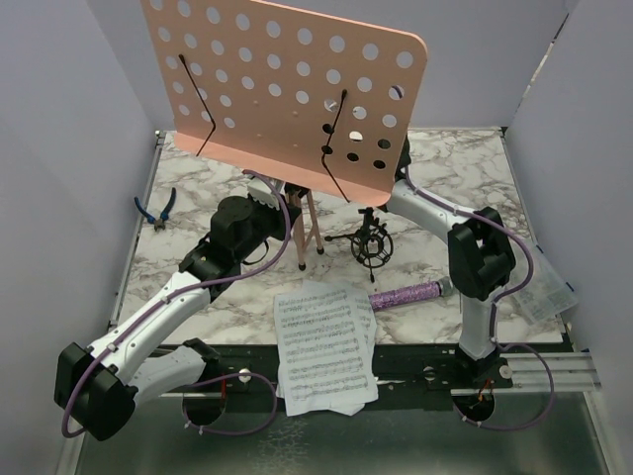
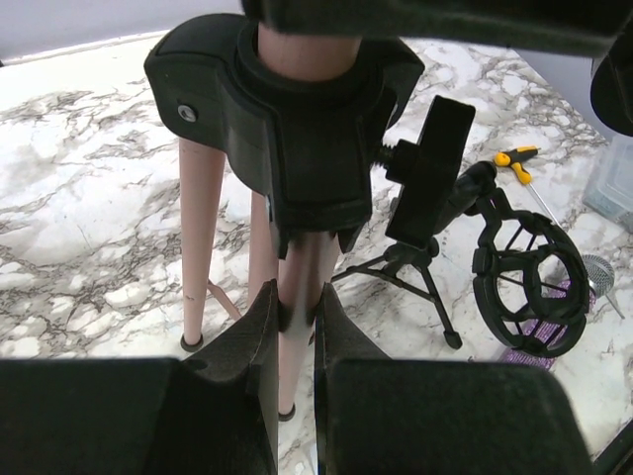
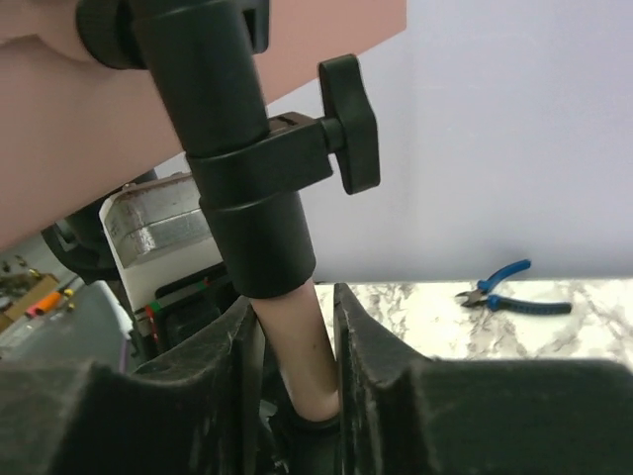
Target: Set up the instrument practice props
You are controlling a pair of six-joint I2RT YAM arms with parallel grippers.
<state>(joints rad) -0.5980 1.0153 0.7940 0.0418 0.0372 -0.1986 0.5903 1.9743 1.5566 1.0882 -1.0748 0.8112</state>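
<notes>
The pink perforated music stand [image 1: 287,89] stands upright at mid table on its tripod legs [image 1: 309,233]. My left gripper [image 2: 295,312] is shut on one pink leg [image 2: 297,287] just below the black leg hub [image 2: 282,119]. My right gripper [image 3: 294,346] is shut on the pink pole [image 3: 302,341] below a black clamp collar [image 3: 247,188], hidden behind the stand's desk in the top view. The black tripod shock-mount [image 1: 373,244] stands right of the legs, also in the left wrist view [image 2: 529,287]. The glittery purple microphone [image 1: 407,295] lies beside the white sheet-music pages [image 1: 324,346].
Blue-handled pliers [image 1: 156,210] lie at the left table edge, also in the right wrist view [image 3: 514,295]. A yellow-handled screwdriver [image 2: 519,163] lies right of the shock-mount. A clear plastic box [image 1: 549,282] sits at the right edge. Grey walls enclose the table.
</notes>
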